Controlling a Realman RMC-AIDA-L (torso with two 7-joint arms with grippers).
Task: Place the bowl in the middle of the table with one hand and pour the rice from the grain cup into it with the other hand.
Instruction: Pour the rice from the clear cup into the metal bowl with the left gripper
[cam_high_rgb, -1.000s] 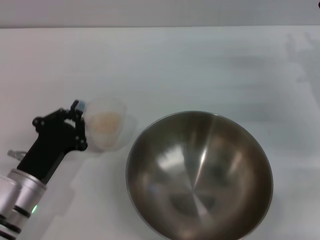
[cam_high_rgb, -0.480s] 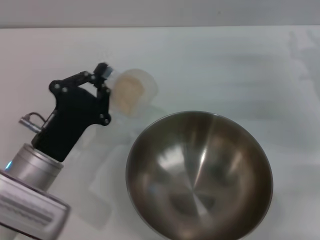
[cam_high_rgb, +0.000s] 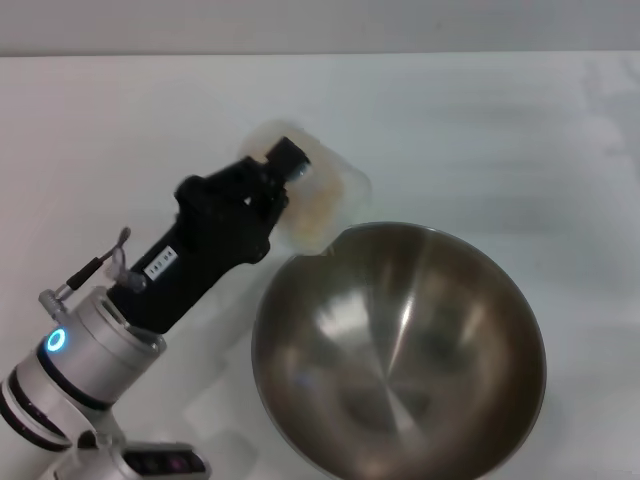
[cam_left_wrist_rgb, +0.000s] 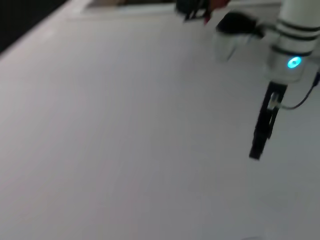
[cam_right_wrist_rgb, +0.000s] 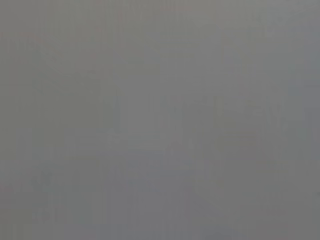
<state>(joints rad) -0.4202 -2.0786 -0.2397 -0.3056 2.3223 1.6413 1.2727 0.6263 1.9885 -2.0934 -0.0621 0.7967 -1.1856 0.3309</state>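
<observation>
The steel bowl (cam_high_rgb: 400, 350) sits on the white table (cam_high_rgb: 450, 120) at the front, right of middle, and is empty inside. My left gripper (cam_high_rgb: 283, 170) is shut on the translucent grain cup (cam_high_rgb: 335, 185) and holds it in the air, tilted toward the bowl, just over the bowl's far left rim. The pale rice (cam_high_rgb: 312, 210) shows through the cup's wall. In the left wrist view only the bare table (cam_left_wrist_rgb: 125, 130) shows, with my right arm (cam_left_wrist_rgb: 292, 55) far off, its black gripper (cam_left_wrist_rgb: 257, 150) pointing about level. The right wrist view is blank grey.
The table's far edge (cam_high_rgb: 320, 53) runs across the back. My left arm's silver wrist (cam_high_rgb: 95, 345) with a blue light stands over the front left of the table.
My left gripper has lifted the grain cup off the table, carried it right toward the bowl's rim and tilted it. The bowl has not moved.
</observation>
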